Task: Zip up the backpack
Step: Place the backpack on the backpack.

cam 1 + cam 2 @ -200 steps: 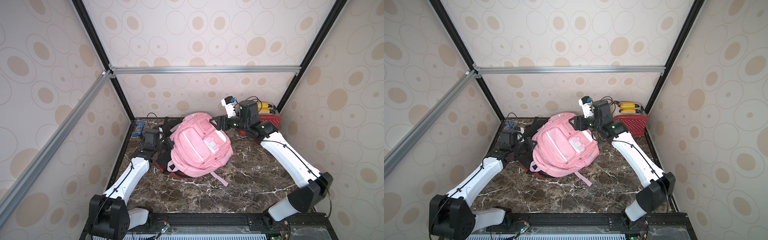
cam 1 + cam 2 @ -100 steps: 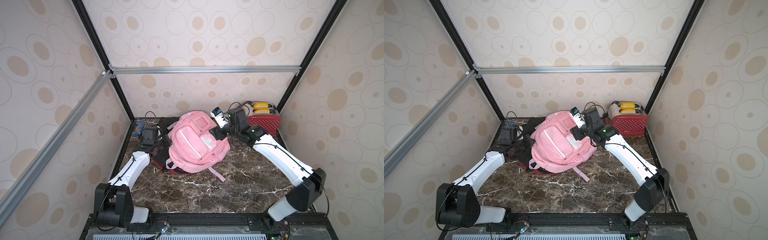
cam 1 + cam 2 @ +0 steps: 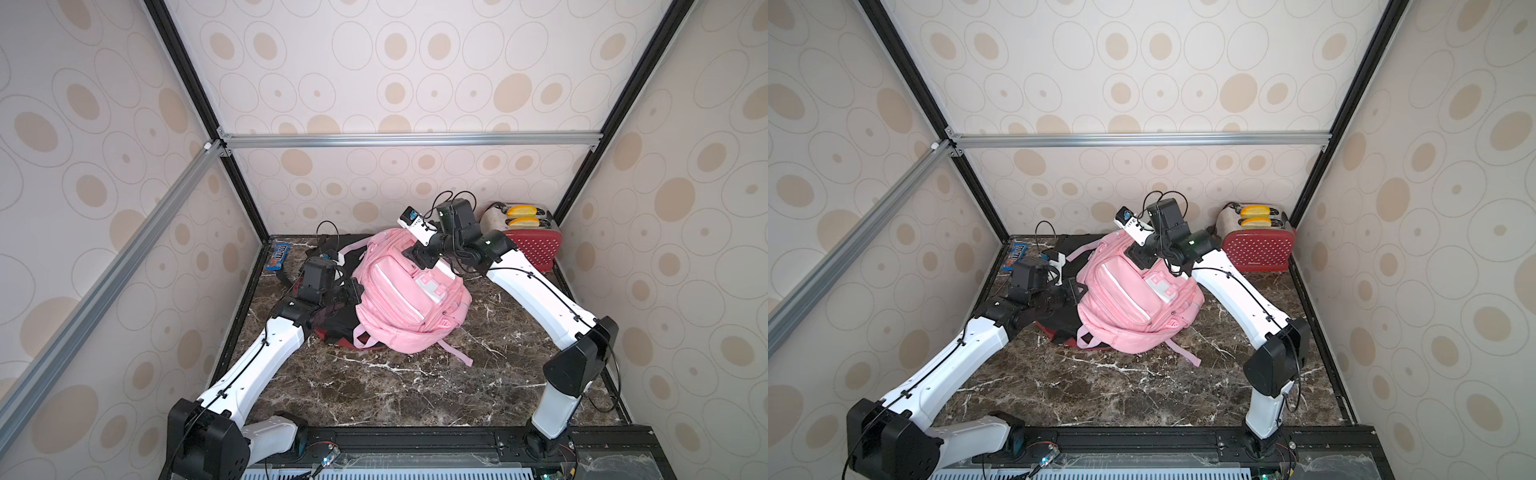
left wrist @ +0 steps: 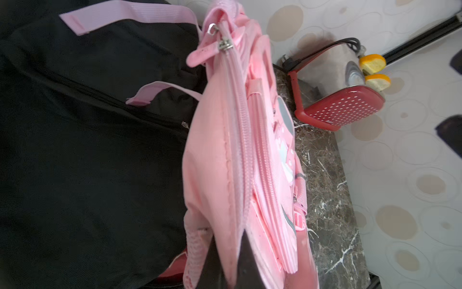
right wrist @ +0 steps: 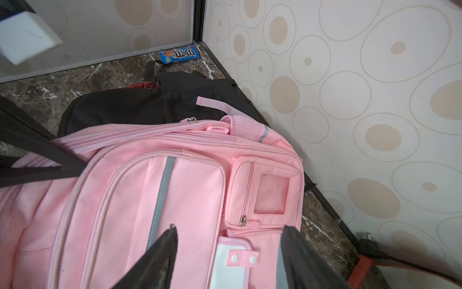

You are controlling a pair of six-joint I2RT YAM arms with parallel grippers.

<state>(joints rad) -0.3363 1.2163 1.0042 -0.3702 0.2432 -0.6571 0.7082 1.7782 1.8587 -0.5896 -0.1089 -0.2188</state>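
Right gripper (image 3: 423,258), jaws apart and empty, has moved over the pink backpack (image 3: 399,309); left gripper (image 3: 356,291) stays pinching its side. Now you can reach the zipper pull (image 4: 225,46).

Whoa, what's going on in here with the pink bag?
A robot is working on zipping a pink backpack, which lies partly on a black bag on the marble table. The left end effector pinches the backpack's edge beside the zipper; the right end effector hangs open over its front pocket, holding nothing.
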